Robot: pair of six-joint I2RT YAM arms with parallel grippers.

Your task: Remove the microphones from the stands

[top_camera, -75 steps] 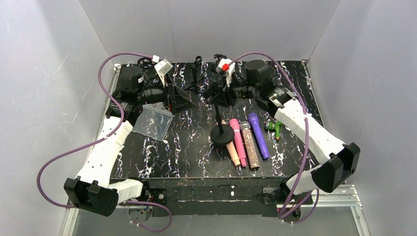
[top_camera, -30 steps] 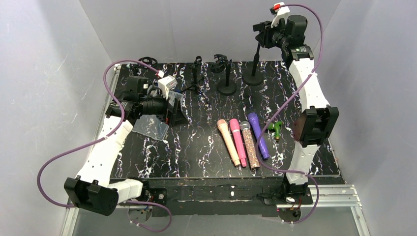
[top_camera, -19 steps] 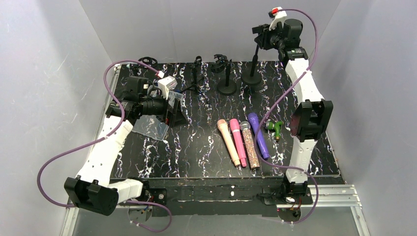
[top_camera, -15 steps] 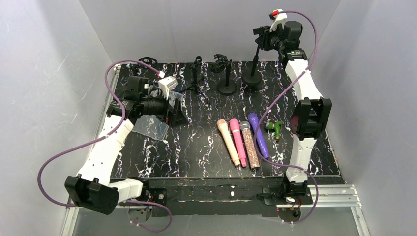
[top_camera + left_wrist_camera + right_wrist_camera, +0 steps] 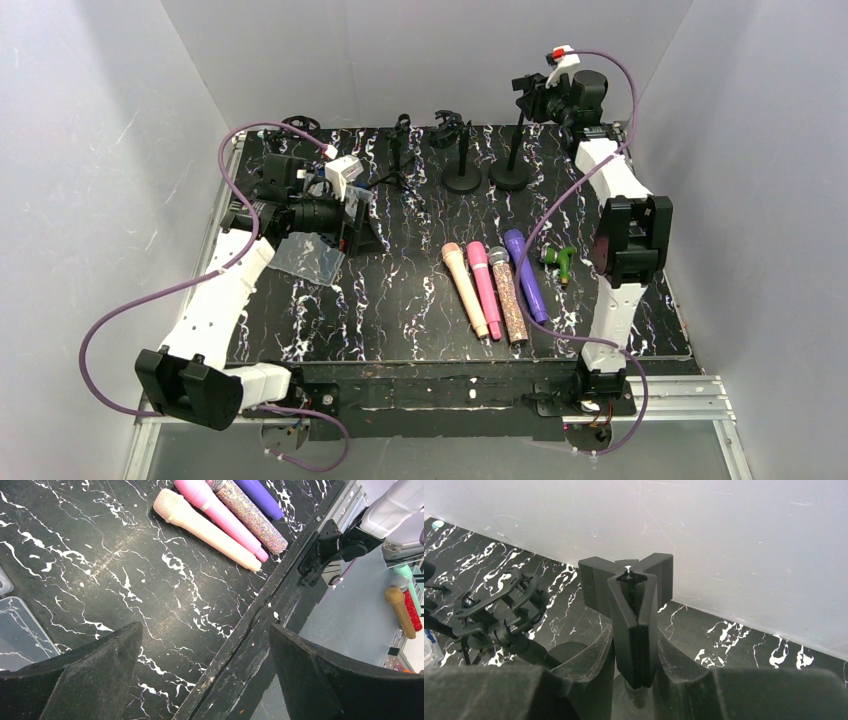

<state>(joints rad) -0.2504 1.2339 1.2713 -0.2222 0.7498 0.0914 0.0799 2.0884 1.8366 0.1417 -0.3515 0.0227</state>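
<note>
Right gripper [image 5: 529, 89], clamped on the stand [image 5: 511, 181], has sunk toward the table [image 5: 400, 300] — left gripper [image 5: 204, 642] still spread wide.

Pinches the microphone stand [image 5: 631, 595] by its black top clip with the right gripper [image 5: 634, 655], closed tight against both sides. Stands upright over the black white-veined table [image 5: 734, 640], beside a second stand [image 5: 494, 615] at left, before a white wall [image 5: 724, 540].

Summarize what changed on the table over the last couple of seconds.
The right gripper, shut on the stand throughout, carried it from beside the microphones to the far edge of the table and lowered it next to a second stand. The left gripper stayed open near the plastic box, barely shifting. The microphones did not move.
</note>
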